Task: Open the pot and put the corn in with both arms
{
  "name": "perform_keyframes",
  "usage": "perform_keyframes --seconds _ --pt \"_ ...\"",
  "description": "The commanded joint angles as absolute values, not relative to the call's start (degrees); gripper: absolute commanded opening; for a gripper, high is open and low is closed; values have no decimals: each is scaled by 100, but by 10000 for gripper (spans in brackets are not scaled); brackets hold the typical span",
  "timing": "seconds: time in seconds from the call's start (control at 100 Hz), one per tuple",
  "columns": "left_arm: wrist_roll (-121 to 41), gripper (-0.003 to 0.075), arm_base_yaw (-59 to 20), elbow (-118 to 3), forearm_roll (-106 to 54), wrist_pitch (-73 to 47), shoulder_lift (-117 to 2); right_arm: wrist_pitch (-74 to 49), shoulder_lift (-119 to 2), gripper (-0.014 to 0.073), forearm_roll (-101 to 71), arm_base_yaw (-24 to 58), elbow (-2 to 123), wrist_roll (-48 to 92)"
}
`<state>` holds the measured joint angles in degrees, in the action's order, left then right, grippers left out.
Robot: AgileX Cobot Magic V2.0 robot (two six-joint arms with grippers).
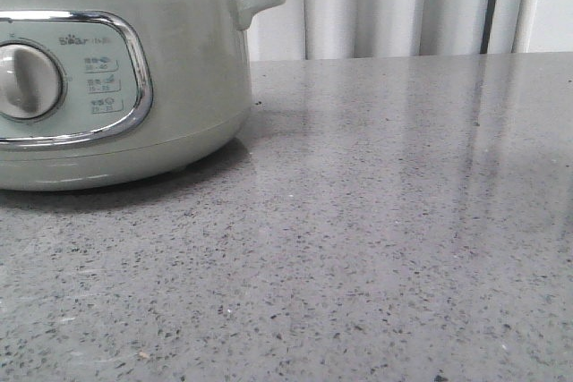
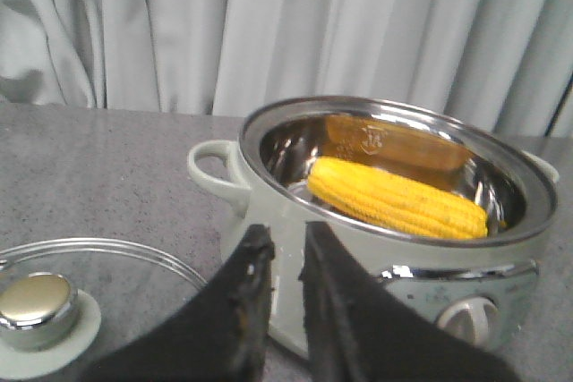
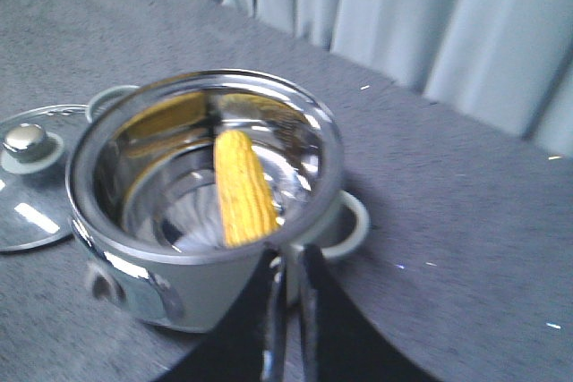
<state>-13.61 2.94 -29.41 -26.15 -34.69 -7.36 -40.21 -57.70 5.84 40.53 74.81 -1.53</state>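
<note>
1. The speckled grey table (image 1: 376, 248) carries the whole scene, with pale curtains (image 1: 394, 2) hanging along its far edge.

2. The pot (image 1: 179, 87) stands at the left of the front view, control panel facing the camera and one stubby handle jutting right. Both wrist views show it uncovered, its steel bowl open to the room.

3. The glass lid (image 2: 134, 266) lies flat on the table just beside the pot, knob up, clear of the rim. The opening step therefore looks complete.

4. The corn (image 2: 398, 196) rests inside the pot, lying along the shiny inner wall and bottom; the right wrist view shows it (image 3: 243, 187) well below the rim. The loading step also looks done.

5. The left gripper (image 2: 279, 248) hovers near the pot's outer wall, its dark jaws nearly together with only a thin slit between them, holding nothing.

6. The right gripper (image 3: 291, 261) hangs above the near handle, jaws likewise drawn close and empty.

7. Judged from these views, nothing of the task appears left beyond pulling the arms away.
</note>
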Motion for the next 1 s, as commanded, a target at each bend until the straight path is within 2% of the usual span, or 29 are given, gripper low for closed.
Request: perform_keyframes --seconds 0.0,0.08,0.21,0.38,0.58,0.99 --pt "-1608 -20 246 -3130 -2759 -3567 -667 -3258 -4587 -43 1127 4029 6658 -85" --pt "-2402 -20 218 -3130 -3035 -3853 -610 -2900 -3519 -43 1579 4029 5725 -85" --pt "-3689 -20 -25 -3088 -3790 -3677 -636 -2470 -1659 -43 2107 4029 4389 -390" --pt "-3904 -20 -526 -3062 -3811 -3290 -970 -3142 -99 -43 3355 3977 3914 -1873" --pt "-3904 -20 -882 -3062 -3831 -3108 -1399 -3364 142 -43 3490 3968 3869 -1859" --pt "-3904 -20 -880 -3062 -3860 -3125 -1438 -3165 77 -43 3438 3968 3484 -1859"
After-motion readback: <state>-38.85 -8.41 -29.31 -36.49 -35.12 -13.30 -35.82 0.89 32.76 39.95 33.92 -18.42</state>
